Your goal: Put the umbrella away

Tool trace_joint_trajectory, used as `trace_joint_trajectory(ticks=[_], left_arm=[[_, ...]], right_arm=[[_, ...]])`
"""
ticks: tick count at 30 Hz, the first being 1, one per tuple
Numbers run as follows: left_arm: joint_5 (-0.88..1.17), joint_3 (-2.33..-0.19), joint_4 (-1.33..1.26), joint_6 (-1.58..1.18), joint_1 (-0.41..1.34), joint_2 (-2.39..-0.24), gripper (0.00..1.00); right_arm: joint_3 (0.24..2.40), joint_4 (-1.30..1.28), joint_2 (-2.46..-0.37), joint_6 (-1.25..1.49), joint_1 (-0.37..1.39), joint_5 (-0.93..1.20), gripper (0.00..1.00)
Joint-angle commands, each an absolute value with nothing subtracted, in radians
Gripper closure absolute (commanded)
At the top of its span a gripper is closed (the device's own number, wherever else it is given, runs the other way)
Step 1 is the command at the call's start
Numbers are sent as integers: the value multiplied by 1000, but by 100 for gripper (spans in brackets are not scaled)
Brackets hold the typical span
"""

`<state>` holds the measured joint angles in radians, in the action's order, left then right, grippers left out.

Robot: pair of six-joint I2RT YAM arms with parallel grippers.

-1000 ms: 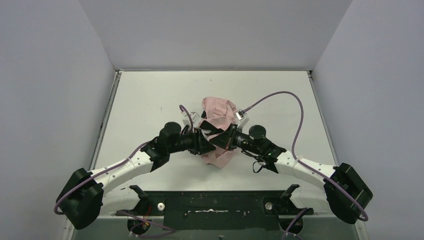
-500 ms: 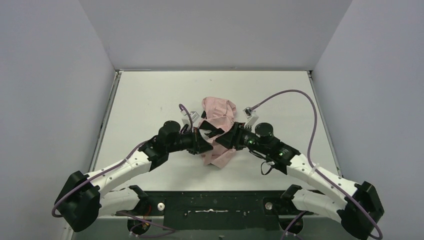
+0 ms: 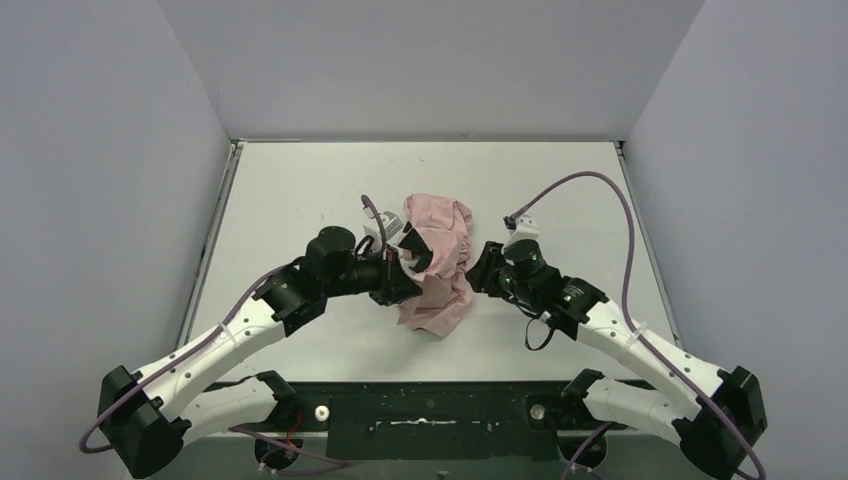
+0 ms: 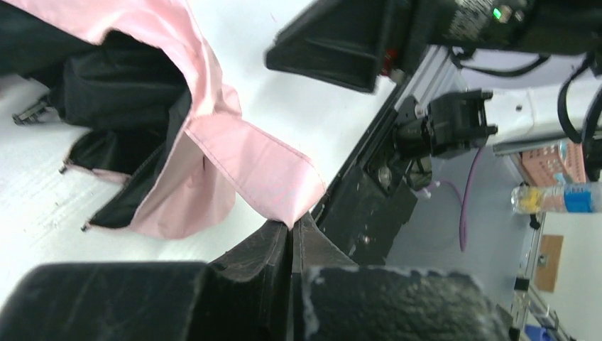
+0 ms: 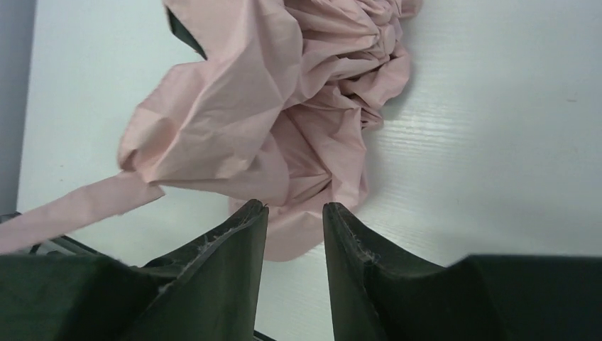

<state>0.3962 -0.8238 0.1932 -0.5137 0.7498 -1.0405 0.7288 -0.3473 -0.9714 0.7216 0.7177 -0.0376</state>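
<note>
The umbrella [image 3: 440,250] lies crumpled in the middle of the white table [image 3: 290,190], pale pink outside with black lining showing [image 4: 121,85]. My left gripper [image 3: 403,272] is at its left side. In the left wrist view this gripper [image 4: 291,226] is shut on the tip of a flat pink band [image 4: 248,153] of the umbrella. My right gripper [image 3: 482,272] is just right of the canopy. In the right wrist view it [image 5: 294,209] stands open, and the pink folds [image 5: 284,106] lie just beyond its tips with nothing between the fingers. Shaft and handle are hidden.
Grey walls close in the table on the left, right and back. A black rail [image 3: 430,405] with the arm bases runs along the near edge. Purple cables [image 3: 590,195] loop above the arms. The right arm's black finger [image 4: 334,42] shows close by in the left wrist view.
The right gripper has let go of the umbrella, opened and drawn back to the right. The left gripper has shut on the pink band and shifted slightly up and left.
</note>
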Motion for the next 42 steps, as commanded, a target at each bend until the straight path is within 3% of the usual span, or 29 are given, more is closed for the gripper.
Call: trace_joint_trajectory(ticks=[1,6,19,27,42], left_arm=[[418,-844,308,-459,795,-987,100],[409,-761,288,-495,841,-946,100],[326,-712,253,-528,1018,-960,100],[321,-720,278,-529,1114,-953,100],[337,-725,248,-527,1337,-976,100]], right_arm=[[737,-282,-1050,736,692,-39,66],[703,-143,-1160,767,634,82,74],[622,258,-1450,817,570,240,73],[615,285,-1588,825,561,173,74],[607,244,-1613,816,544,125,74]])
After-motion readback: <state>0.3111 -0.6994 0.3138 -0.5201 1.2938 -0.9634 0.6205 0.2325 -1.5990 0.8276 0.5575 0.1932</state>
